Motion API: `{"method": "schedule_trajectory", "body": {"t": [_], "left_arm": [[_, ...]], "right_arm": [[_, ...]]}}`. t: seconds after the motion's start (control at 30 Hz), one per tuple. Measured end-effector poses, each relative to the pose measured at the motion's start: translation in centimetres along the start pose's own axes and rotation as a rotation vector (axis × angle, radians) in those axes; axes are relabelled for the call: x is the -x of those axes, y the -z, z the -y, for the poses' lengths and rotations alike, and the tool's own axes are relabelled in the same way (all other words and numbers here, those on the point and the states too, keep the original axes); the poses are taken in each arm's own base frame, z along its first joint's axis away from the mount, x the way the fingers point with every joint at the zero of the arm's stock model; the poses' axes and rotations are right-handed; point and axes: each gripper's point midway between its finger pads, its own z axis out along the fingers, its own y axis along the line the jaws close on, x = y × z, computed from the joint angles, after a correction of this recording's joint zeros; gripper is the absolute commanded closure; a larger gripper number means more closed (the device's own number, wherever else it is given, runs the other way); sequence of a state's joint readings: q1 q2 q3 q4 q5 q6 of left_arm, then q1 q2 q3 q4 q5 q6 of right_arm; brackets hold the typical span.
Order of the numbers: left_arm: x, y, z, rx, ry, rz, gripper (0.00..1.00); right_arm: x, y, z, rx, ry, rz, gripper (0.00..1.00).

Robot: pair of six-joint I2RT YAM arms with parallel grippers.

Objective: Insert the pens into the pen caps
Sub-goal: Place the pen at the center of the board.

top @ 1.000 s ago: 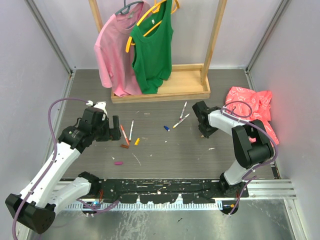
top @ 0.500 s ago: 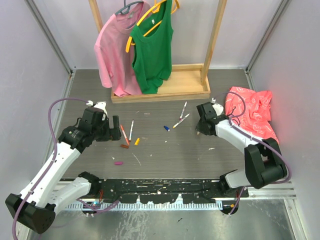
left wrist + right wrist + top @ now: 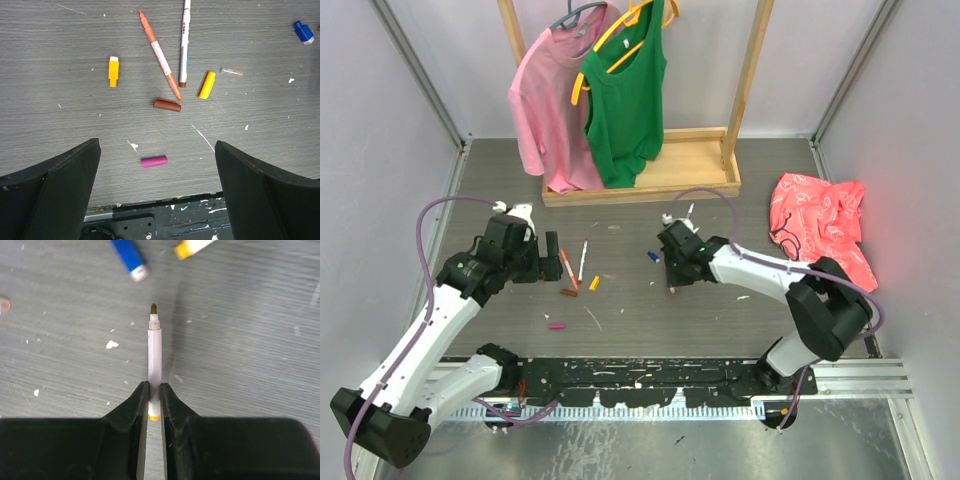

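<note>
the left jaws were held wide open above the tabletop (image 3: 60, 30), with nothing gripped. below them a yellow cap (image 3: 114, 71), an orange pen (image 3: 160, 54), a white pen (image 3: 185, 42) and a second yellow cap (image 3: 207, 85) were laid out, with a brown cap (image 3: 167, 105) just beside the orange pen's near end and a magenta cap (image 3: 154, 161) apart, closest to the jaws. further right a blue cap (image 3: 129, 257) was seen. the right jaws were closed on a white-barrelled pen (image 3: 154, 350), its brown tip pointed away, near the blue cap
</note>
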State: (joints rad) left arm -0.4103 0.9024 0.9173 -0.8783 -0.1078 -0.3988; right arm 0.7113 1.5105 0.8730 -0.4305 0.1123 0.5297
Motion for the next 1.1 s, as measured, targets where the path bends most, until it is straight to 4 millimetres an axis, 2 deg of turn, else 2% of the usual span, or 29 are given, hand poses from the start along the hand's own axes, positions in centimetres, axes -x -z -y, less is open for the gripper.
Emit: {"method": "schedule_trajectory", "body": {"t": [0.2, 0.37, 0.5, 0.77, 1.1], "left_arm": [[0.0, 0.1, 0.0, -0.001, 0.0, 0.003, 0.02], [0.0, 0.1, 0.0, -0.001, 0.001, 0.003, 0.02], [0.0, 0.1, 0.0, 0.0, 0.001, 0.004, 0.02], [0.1, 0.1, -0.1, 0.005, 0.001, 0.008, 0.02], [0.2, 0.1, -0.2, 0.012, 0.001, 0.011, 0.02]], "right_arm": [[-2.5, -0.8, -2.8, 0.003, 0.136, -0.078, 0.81], [-4.5, -1.3, -3.3, -0.016, 0.198, -0.141, 0.76], [-4.9, -1.2, -3.5, -0.019, 0.212, -0.149, 0.68], [-4.8, -1.2, -3.5, -0.032, 0.219, -0.146, 0.64], [-2.8, -2.5, -4.3, -0.073, 0.223, -0.109, 0.64]]}}
